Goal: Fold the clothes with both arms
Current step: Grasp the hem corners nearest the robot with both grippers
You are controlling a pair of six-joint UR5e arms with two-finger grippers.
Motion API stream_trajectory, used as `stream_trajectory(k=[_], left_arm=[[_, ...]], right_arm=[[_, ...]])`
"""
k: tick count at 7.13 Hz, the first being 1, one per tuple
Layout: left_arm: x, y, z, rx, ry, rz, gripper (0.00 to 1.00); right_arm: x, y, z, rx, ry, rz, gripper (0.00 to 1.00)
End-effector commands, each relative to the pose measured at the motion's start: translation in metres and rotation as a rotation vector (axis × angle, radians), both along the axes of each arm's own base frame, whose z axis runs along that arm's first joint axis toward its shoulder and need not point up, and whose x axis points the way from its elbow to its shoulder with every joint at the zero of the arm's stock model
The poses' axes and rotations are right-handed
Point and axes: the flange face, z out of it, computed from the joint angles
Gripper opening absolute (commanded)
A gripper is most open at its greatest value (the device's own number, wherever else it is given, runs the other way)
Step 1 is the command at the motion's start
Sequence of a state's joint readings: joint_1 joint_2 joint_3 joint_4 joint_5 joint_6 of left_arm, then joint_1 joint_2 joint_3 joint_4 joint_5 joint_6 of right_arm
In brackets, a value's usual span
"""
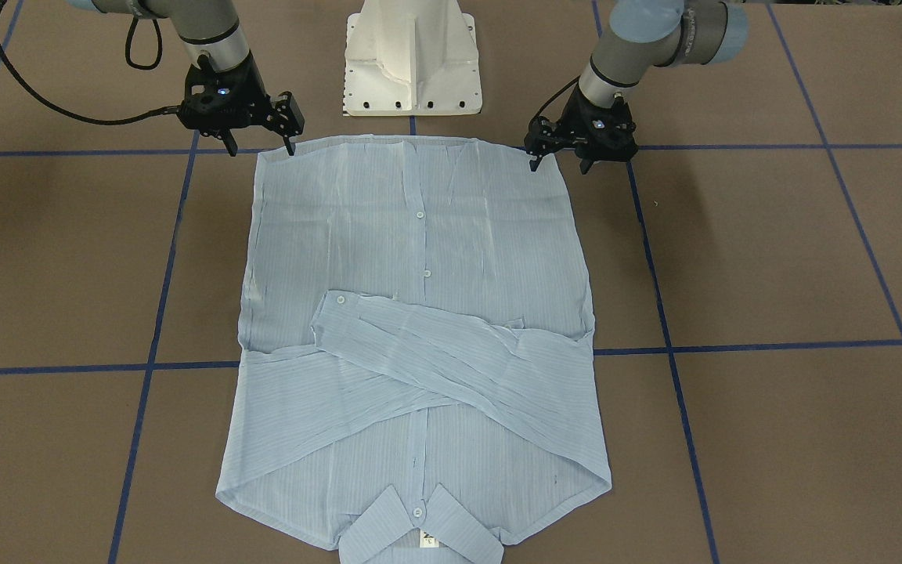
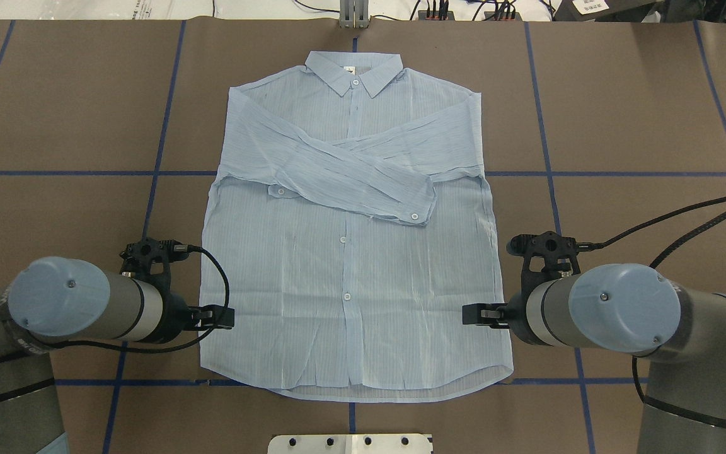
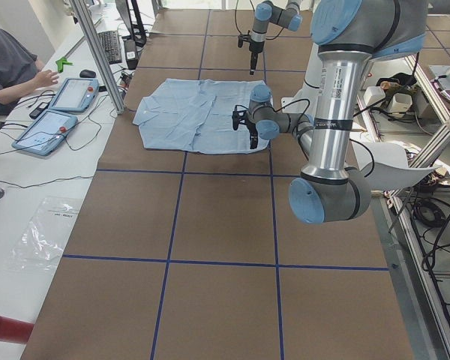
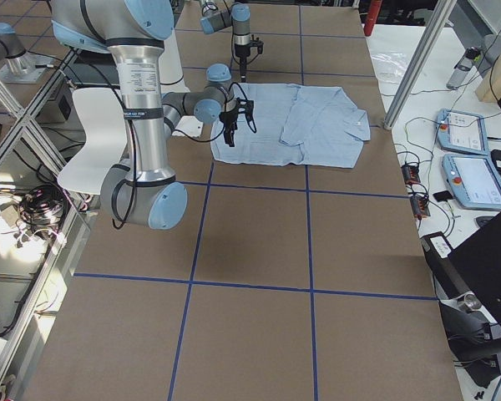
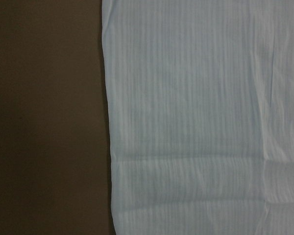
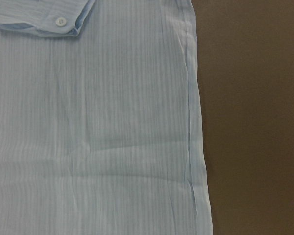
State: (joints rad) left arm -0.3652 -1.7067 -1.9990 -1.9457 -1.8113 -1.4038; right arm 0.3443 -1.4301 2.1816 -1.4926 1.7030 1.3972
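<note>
**Open left gripper [image 1: 559, 164] and right gripper [image 1: 259, 147] flanked the hem end of a flat shirt [image 2: 350, 284].**

Seen from overhead, the left gripper hung at the shirt's 8 o'clock, its fingers spread well apart and holding nothing, straddling the garment's side edge. Whether it touched the cloth could not be told. The right gripper mirrored it at 4 o'clock, likewise parted and empty over the opposite edge. Between them the light blue shirt lay spread on the brown bench [image 2: 54, 126], buttoned front up. Its long axis ran from 12 to 6 o'clock, with the collar [image 2: 353, 72] toward 12, away from the robot, and the hem [image 2: 350, 386] toward 6. Both sleeves [image 2: 338, 167] were folded in and crossed over the chest.
</note>
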Motion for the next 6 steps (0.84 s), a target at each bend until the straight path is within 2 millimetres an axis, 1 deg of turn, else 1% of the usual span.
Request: stream_trajectory(k=[1,2,4,5,6], left_arm=[[0.018,0.02,0.008,-0.033,-0.021,-0.006,0.65],[0.021,0.022,0.014,-0.037,-0.033,-0.002,0.62],[0.024,0.026,0.017,-0.038,-0.039,0.008,0.62],[0.026,0.029,0.016,-0.038,-0.038,0.014,0.58],[0.027,0.031,0.016,-0.041,-0.039,0.016,0.35]], right_arm=[[0.0,0.0,0.001,0.0,0.001,0.0,1.0],[-0.001,0.0,0.001,-0.001,0.003,0.0,1.0],[-0.001,0.0,0.001,-0.001,0.003,0.0,1.0],[-0.001,0.0,0.001,-0.001,0.003,0.0,1.0],[-0.001,0.001,0.002,-0.002,0.004,-0.002,1.0]])
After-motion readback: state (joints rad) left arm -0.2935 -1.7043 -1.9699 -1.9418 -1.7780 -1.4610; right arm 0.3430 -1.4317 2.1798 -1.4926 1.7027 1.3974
